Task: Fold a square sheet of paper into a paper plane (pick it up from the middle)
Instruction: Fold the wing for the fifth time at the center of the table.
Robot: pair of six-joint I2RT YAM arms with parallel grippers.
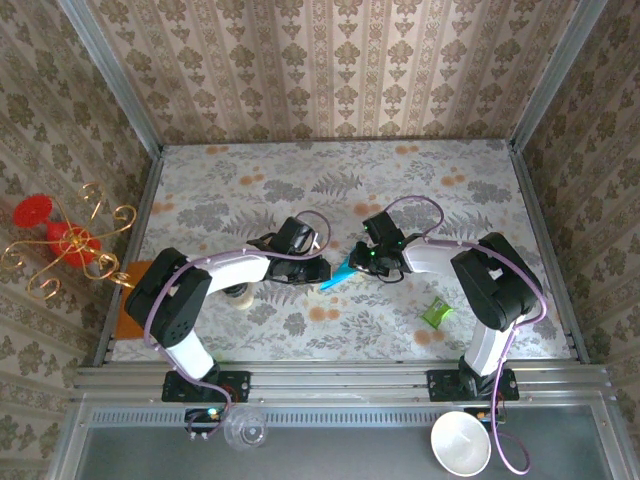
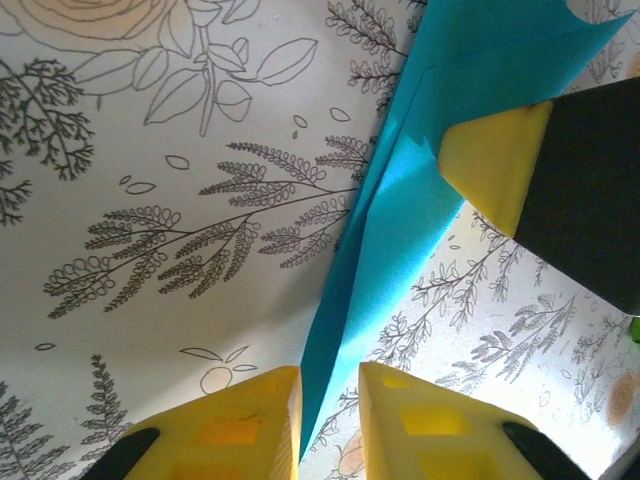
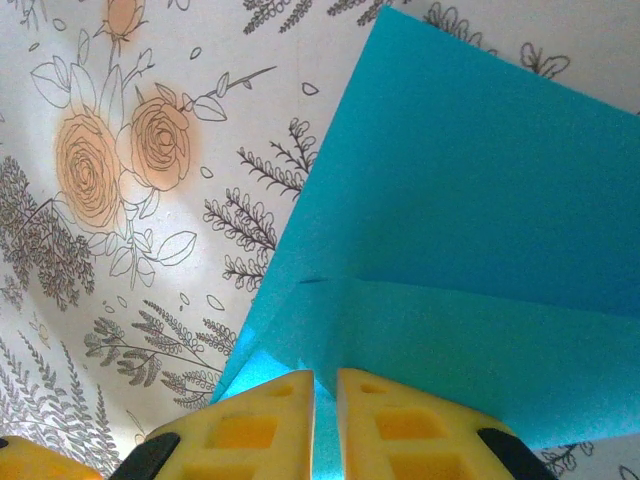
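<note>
1. The teal paper (image 1: 338,273) sits between the two pincers over the middle of the table (image 1: 240,190). It is creased into a narrow, layered shape with one pointed end and one broad end. I judge the folding well begun but not finished.
2. The right pincer (image 3: 325,400) is resting on the paper. In its wrist view the yellow fingertips stand almost together with teal in the slit. The broad part spreads ahead of it and off to its right, and a crease runs across just beyond the tips.
3. The left pincer (image 2: 329,395) has the paper's pointed end between its fingertips. The sheet lies against its left finger and a sliver of table shows beside the right one, so the jaws stand slightly apart. Whether they pinch the point or merely straddle it I cannot tell from this angle.
4. From the left pincer the paper's long axis runs ahead and leans to the right. It widens until it meets the right pincer's finger, which presses on the broad end.
5. Each arm is at one end of the paper, so neither is nearer. In my judgement the next crease should follow that axis, with the right pincer anchoring.
6. The likely hazard is the thin point slipping sideways out of the left pincer.
</note>
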